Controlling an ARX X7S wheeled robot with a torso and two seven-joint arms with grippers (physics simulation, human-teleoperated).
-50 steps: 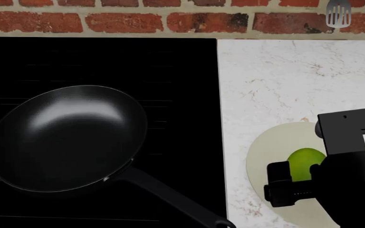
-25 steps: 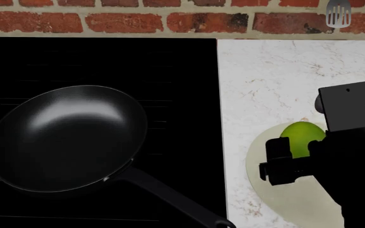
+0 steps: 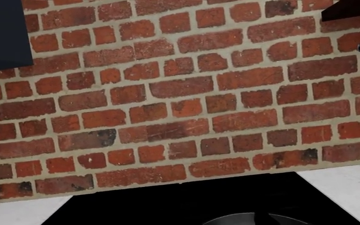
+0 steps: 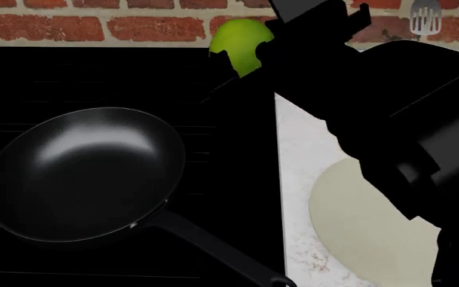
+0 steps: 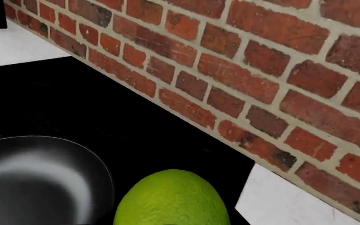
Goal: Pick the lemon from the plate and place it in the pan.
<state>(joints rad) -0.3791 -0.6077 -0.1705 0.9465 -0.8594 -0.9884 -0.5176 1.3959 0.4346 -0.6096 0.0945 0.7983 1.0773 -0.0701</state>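
My right gripper (image 4: 245, 51) is shut on the yellow-green lemon (image 4: 241, 40) and holds it high in the air, over the black cooktop beyond the pan's far right rim. The lemon fills the near part of the right wrist view (image 5: 172, 199). The black pan (image 4: 86, 173) sits on the cooktop at the left, handle (image 4: 213, 251) pointing to the front right; it also shows in the right wrist view (image 5: 39, 180). The beige plate (image 4: 357, 221) lies bare on the marble counter at the right, partly behind my right arm. My left gripper is out of view.
A red brick wall (image 4: 134, 27) runs along the back. The black cooktop (image 4: 70, 78) covers the left half; the white marble counter (image 4: 301, 137) lies to its right. A metal spatula (image 4: 425, 18) hangs on the wall at the top right.
My right gripper has lifted the lemon off the plate and carried it up and to the left, over the cooktop. The plate is now bare. The pan has not moved.
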